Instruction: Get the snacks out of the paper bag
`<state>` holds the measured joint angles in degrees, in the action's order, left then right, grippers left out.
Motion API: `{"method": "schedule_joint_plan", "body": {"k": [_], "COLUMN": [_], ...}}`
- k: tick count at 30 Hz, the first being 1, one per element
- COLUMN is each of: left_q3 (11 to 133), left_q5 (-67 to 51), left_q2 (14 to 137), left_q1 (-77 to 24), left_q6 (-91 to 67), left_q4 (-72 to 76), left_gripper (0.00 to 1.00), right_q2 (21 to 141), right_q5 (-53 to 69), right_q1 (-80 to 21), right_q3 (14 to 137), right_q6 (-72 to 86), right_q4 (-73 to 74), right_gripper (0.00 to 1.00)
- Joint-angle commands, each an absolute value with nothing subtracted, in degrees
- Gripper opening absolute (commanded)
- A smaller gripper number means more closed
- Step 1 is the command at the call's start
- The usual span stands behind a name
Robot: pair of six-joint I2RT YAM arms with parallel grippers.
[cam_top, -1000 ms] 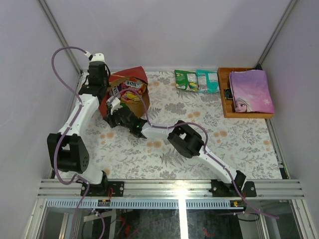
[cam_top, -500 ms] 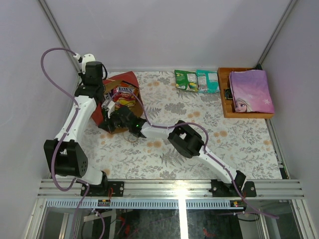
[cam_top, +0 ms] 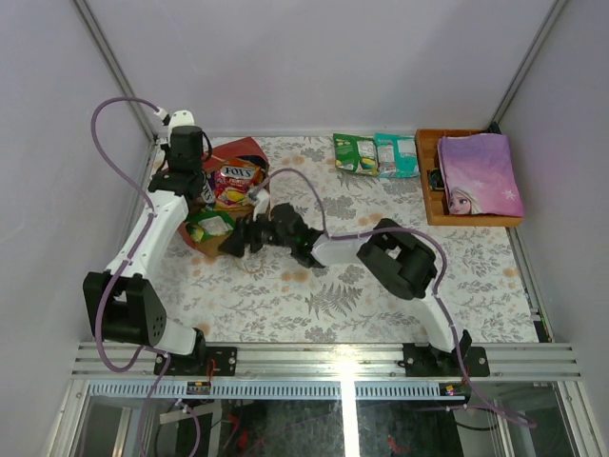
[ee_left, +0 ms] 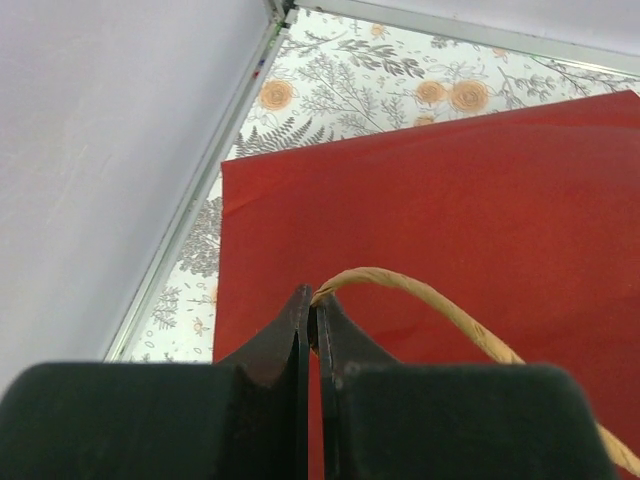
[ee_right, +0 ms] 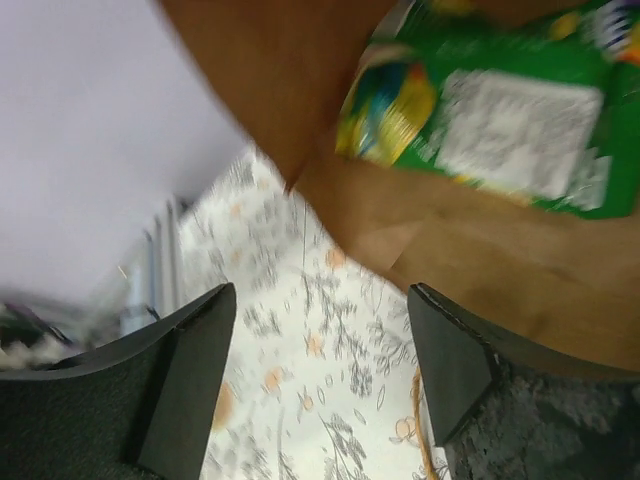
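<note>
The paper bag (cam_top: 240,152), red outside and brown inside, is tipped over at the back left with its mouth toward the arms. A yellow-red snack packet (cam_top: 238,179) and a green one (cam_top: 210,227) lie in the mouth. My left gripper (cam_top: 203,193) is shut on the bag's twine handle (ee_left: 420,288), pinched between the jaws (ee_left: 314,305) over the red side (ee_left: 450,200). My right gripper (cam_top: 231,244) stands open just in front of the mouth with nothing between its fingers (ee_right: 320,345). The green packet (ee_right: 500,125) lies ahead of it on the brown lining (ee_right: 470,255).
A green packet (cam_top: 354,152) and a teal packet (cam_top: 395,154) lie on the patterned cloth at the back middle. A wooden tray (cam_top: 428,205) at the back right holds a purple princess book (cam_top: 479,174). The enclosure's wall and frame run close along the bag's left side.
My right gripper has opened and drawn back to the right, out of the bag's mouth. The green packet now shows at the mouth. The left arm has shifted slightly, still holding the handle.
</note>
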<state>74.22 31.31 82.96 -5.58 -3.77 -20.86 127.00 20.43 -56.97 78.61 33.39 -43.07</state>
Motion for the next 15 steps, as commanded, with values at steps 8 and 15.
{"method": "schedule_joint_plan", "body": {"k": [8, 15], "left_q3": [71.8, 71.7], "left_q5": [22.4, 20.5], "left_q2": [81.1, 80.5], "left_q1": [-5.7, -5.8], "left_q6": [-2.0, -2.4], "left_q4": [-14.6, -14.8], "left_gripper": [0.00, 0.00], "right_q2": [128.3, 129.6], "right_q5": [15.6, 10.2], "right_q1": [-52.3, -55.1], "right_q3": [82.4, 82.8], "right_q6": [90.0, 100.7], "right_q4": [-41.7, -30.1], "right_gripper": [0.79, 0.81]}}
